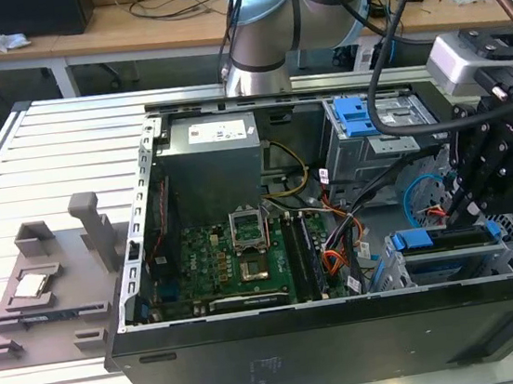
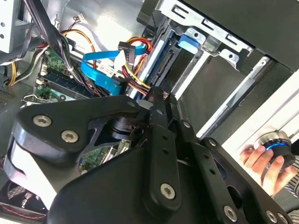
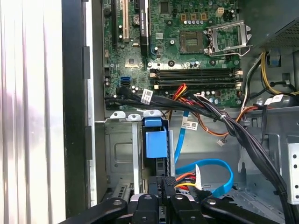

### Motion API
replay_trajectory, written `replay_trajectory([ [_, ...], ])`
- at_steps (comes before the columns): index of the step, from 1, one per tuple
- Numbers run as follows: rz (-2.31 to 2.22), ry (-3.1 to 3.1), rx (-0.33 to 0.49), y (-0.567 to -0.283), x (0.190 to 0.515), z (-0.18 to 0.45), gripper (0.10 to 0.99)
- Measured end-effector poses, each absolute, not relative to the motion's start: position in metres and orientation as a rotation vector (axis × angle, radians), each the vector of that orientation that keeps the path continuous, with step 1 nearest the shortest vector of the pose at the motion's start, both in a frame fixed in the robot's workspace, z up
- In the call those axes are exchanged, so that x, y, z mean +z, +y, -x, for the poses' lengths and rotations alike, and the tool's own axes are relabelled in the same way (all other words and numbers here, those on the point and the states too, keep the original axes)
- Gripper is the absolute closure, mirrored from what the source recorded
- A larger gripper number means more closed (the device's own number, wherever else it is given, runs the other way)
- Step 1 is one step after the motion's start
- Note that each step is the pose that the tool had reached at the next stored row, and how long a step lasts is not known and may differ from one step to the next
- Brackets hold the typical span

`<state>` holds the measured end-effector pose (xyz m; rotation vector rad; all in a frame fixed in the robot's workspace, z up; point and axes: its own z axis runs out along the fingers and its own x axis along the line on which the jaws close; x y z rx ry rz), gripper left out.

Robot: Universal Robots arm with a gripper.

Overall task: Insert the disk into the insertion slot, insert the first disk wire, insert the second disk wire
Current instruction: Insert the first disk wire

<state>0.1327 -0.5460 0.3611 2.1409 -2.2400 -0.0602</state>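
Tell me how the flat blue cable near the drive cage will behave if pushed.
The flat blue cable lies in a loose loop, so it is probably floppy but springy and may swing back. It looks thin and light, so a nudge should shift it easily; the red and yellow wires beside it might drag along.

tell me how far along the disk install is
Done: the disk sits in the insertion slot. In hand: the gripper is at the disk's cable end, beside the power wires. Left: both wires look unplugged; the blue cable lies loose.
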Motion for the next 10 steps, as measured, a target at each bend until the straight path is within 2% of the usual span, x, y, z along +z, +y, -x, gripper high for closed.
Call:
replay_trajectory([
  [10,-2.14,-2.24,-0.061,-0.546,0.361,-0.149,0.925],
])
